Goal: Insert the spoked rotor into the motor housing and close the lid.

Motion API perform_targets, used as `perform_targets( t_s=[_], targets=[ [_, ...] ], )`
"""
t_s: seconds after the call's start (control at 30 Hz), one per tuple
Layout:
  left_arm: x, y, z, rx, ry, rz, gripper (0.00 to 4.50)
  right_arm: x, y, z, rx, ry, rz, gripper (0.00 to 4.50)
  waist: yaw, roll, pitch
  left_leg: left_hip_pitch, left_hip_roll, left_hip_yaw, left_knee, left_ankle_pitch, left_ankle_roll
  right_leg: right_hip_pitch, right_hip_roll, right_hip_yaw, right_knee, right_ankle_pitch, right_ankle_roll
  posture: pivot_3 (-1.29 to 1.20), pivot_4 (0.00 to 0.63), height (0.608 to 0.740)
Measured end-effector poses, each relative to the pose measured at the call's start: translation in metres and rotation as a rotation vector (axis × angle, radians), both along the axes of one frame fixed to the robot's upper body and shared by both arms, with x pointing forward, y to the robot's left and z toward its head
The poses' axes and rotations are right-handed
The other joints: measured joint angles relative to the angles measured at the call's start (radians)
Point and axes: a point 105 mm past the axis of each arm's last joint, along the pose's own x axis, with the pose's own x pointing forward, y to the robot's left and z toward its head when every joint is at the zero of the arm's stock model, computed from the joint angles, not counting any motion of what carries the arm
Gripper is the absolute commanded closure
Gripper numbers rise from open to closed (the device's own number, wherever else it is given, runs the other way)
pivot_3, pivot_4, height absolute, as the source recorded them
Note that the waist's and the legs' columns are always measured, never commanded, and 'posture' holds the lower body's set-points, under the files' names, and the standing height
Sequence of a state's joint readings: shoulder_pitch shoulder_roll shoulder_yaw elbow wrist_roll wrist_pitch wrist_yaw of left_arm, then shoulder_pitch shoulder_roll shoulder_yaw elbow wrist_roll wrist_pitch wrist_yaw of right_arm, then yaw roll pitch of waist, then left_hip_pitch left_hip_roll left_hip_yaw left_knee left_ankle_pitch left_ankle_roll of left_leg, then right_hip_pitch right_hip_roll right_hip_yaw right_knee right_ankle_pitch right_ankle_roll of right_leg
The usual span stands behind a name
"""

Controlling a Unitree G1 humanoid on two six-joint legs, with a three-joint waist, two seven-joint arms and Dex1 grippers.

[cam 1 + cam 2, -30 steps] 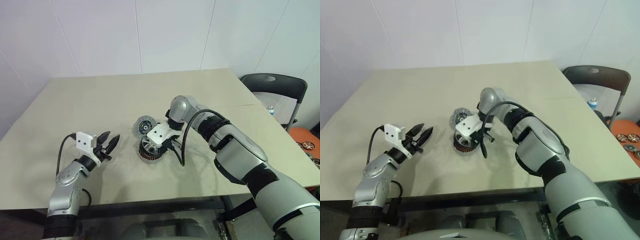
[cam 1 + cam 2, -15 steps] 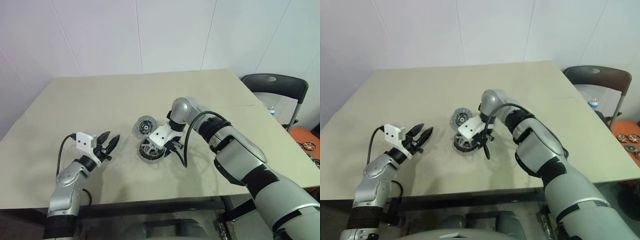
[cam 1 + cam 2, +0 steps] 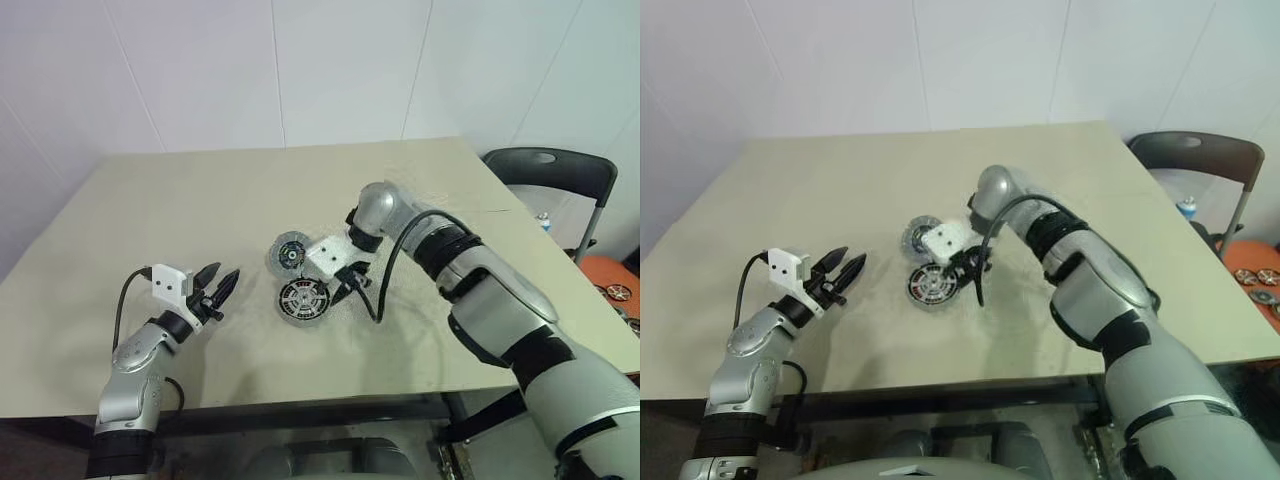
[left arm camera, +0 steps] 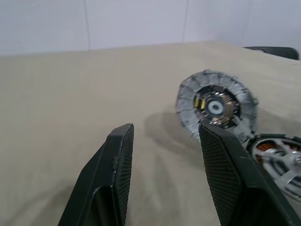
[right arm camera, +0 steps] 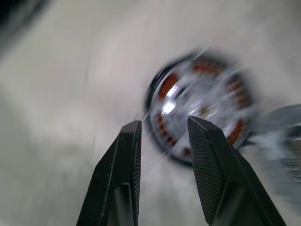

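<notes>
The motor housing (image 3: pixel 303 299) lies flat mid-table, round and dark-rimmed. The spoked rotor (image 5: pixel 197 101) sits in it, and copper windings show between its silver spokes. Just behind, the lid (image 4: pixel 217 106), a silver disc with a segmented rim and dark centre, stands tilted on its edge. My right gripper (image 3: pixel 346 284) hangs open just above and to the right of the housing, pointing down at it, with nothing between its fingers. My left gripper (image 3: pixel 222 281) is open and level to the left of the parts, empty, with the lid ahead of its fingertips (image 4: pixel 214 136).
The tan table (image 3: pixel 200 200) has bare room to the left, behind and in front of the parts. A black cable (image 3: pixel 378 300) loops from my right wrist beside the housing. A dark chair (image 3: pixel 548 170) and an orange tray of discs (image 3: pixel 618 285) stand past the right edge.
My right gripper has opened, let go of the rotor and lifted up and to the right, leaving the rotor in the housing. The left arm and the lid have not moved.
</notes>
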State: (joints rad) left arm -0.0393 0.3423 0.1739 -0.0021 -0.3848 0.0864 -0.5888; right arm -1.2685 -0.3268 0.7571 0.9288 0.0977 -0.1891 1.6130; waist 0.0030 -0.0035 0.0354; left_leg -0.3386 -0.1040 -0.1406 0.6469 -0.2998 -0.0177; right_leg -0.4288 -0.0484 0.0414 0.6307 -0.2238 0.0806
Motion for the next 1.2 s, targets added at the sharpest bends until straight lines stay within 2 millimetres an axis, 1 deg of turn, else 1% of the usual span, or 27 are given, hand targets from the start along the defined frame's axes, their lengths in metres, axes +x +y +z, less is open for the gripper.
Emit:
perform_targets(
  t_s=[0.07, 0.13, 0.2, 0.23, 0.27, 0.33, 0.43, 0.5, 0.57, 0.67, 0.8, 0.93, 0.97, 1.03, 1.1, 1.13, 1.2],
  targets=[
    [0.000, -0.002, 0.005, -0.004, -0.013, -0.009, 2.16, 0.000, 0.009, 0.021, 0.113, 0.047, -0.045, 2.89, -0.001, 0.000, 0.000, 0.000, 0.001, 0.000, 0.000, 0.000, 0.000, 0.000, 0.000, 0.000, 0.000, 0.000, 0.000, 0.00, 0.000, 0.740],
    [-0.001, -0.002, 0.005, -0.010, -0.011, -0.016, 2.16, 0.003, 0.016, 0.038, 0.219, 0.048, -0.085, 2.89, 0.002, 0.000, 0.000, 0.000, 0.001, 0.000, 0.000, 0.000, 0.000, 0.000, 0.001, 0.000, 0.000, 0.000, 0.000, 0.00, 0.000, 0.740],
    [-0.001, -0.002, 0.005, -0.006, -0.009, -0.024, 2.16, 0.009, 0.019, 0.048, 0.314, 0.024, -0.141, 2.89, 0.006, -0.001, -0.001, 0.000, 0.001, 0.000, 0.000, 0.000, 0.000, 0.001, 0.001, 0.000, 0.000, 0.000, 0.000, 0.00, 0.000, 0.740],
    [-0.001, -0.001, 0.006, -0.003, -0.009, -0.026, 2.16, 0.013, 0.019, 0.048, 0.354, 0.007, -0.180, 2.89, 0.007, -0.001, -0.001, 0.001, 0.001, 0.000, 0.000, 0.000, 0.000, 0.001, 0.001, 0.000, 0.000, 0.000, 0.000, 0.00, 0.000, 0.740],
    [0.000, -0.001, 0.006, 0.001, -0.011, -0.028, 2.16, 0.018, 0.016, 0.041, 0.390, -0.017, -0.234, 2.89, 0.010, -0.003, -0.002, 0.001, 0.000, 0.000, 0.000, 0.000, 0.000, 0.002, 0.000, 0.000, 0.000, 0.000, 0.000, 0.00, 0.000, 0.740],
    [0.001, 0.002, 0.008, 0.008, -0.011, -0.025, 2.16, 0.024, 0.008, 0.016, 0.402, -0.024, -0.336, 2.89, 0.013, -0.004, -0.003, 0.000, -0.001, 0.000, 0.001, 0.000, 0.000, 0.002, 0.000, 0.000, 0.000, 0.000, 0.000, 0.00, 0.000, 0.740],
    [0.005, 0.000, 0.012, 0.014, -0.021, -0.042, 2.16, 0.022, -0.014, -0.026, 0.382, 0.003, -0.460, 2.89, 0.012, -0.004, -0.003, -0.001, -0.002, 0.001, 0.002, 0.000, 0.001, 0.001, -0.001, 0.000, -0.001, 0.000, 0.000, 0.00, 0.000, 0.740],
    [0.006, -0.001, 0.015, 0.021, -0.020, -0.060, 2.16, 0.015, -0.030, -0.043, 0.341, -0.009, -0.474, 2.89, 0.009, -0.003, -0.002, -0.001, -0.002, 0.002, 0.002, -0.001, 0.001, 0.001, -0.001, 0.001, -0.001, 0.000, 0.000, 0.00, 0.000, 0.740],
    [0.006, -0.004, 0.014, 0.027, -0.012, -0.091, 2.16, 0.007, -0.042, -0.043, 0.302, -0.036, -0.433, 2.89, 0.003, -0.003, -0.002, 0.000, 0.000, 0.003, 0.001, -0.001, 0.001, 0.000, 0.000, 0.002, -0.001, 0.000, 0.000, 0.00, 0.000, 0.740],
    [0.004, -0.009, 0.012, 0.034, 0.006, -0.139, 2.16, -0.003, -0.045, -0.031, 0.248, -0.081, -0.318, 2.89, -0.007, -0.003, -0.002, 0.001, 0.003, 0.004, 0.001, -0.001, 0.001, 0.001, 0.001, 0.002, -0.001, 0.000, 0.000, 0.00, 0.000, 0.740],
    [0.006, -0.014, 0.014, 0.034, 0.004, -0.167, 2.16, -0.012, -0.038, -0.023, 0.160, -0.163, -0.109, 2.89, -0.015, -0.003, -0.002, 0.002, 0.004, 0.004, 0.002, 0.000, 0.001, 0.002, 0.002, 0.001, -0.001, 0.001, -0.001, 0.00, 0.000, 0.740],
    [0.008, -0.017, 0.017, 0.028, -0.006, -0.171, 2.16, -0.009, -0.023, -0.019, 0.069, -0.316, 0.123, 2.89, -0.020, -0.003, -0.002, 0.004, 0.004, 0.005, 0.002, 0.000, 0.000, 0.004, 0.002, 0.002, -0.001, 0.002, -0.002, 0.00, 0.000, 0.740],
    [0.008, -0.018, 0.016, 0.022, -0.006, -0.172, 2.16, -0.008, -0.020, -0.020, 0.054, -0.340, 0.159, 2.89, -0.018, -0.003, -0.002, 0.004, 0.004, 0.004, 0.001, 0.000, 0.000, 0.004, 0.002, 0.002, -0.001, 0.002, -0.002, 0.00, 0.000, 0.740],
    [0.007, -0.020, 0.013, 0.013, 0.003, -0.167, 2.16, -0.004, -0.013, -0.029, 0.009, -0.392, 0.230, 2.89, -0.017, -0.003, -0.002, 0.003, 0.004, 0.004, 0.001, 0.000, 0.000, 0.003, 0.002, 0.002, -0.001, 0.002, -0.002, 0.00, 0.000, 0.740],
    [0.005, -0.020, 0.009, 0.005, 0.016, -0.156, 2.16, -0.003, -0.011, -0.039, -0.014, -0.391, 0.258, 2.89, -0.016, -0.003, -0.002, 0.003, 0.004, 0.004, 0.001, 0.000, 0.000, 0.002, 0.002, 0.002, -0.001, 0.002, -0.002, 0.00, 0.000, 0.740],
    [0.003, -0.020, 0.006, 0.003, 0.023, -0.149, 2.16, -0.003, -0.010, -0.043, -0.019, -0.385, 0.261, 2.89, -0.015, -0.004, -0.002, 0.002, 0.004, 0.004, 0.001, 0.000, 0.000, 0.002, 0.002, 0.002, -0.001, 0.002, -0.002, 0.00, 0.000, 0.740],
    [0.001, -0.019, 0.004, 0.001, 0.029, -0.134, 2.16, 0.000, -0.014, -0.052, -0.056, -0.397, 0.270, 2.89, -0.013, -0.003, -0.002, 0.002, 0.003, 0.004, 0.001, 0.000, 0.000, 0.001, 0.002, 0.002, -0.001, 0.002, -0.002, 0.00, 0.000, 0.740]
  ],
)
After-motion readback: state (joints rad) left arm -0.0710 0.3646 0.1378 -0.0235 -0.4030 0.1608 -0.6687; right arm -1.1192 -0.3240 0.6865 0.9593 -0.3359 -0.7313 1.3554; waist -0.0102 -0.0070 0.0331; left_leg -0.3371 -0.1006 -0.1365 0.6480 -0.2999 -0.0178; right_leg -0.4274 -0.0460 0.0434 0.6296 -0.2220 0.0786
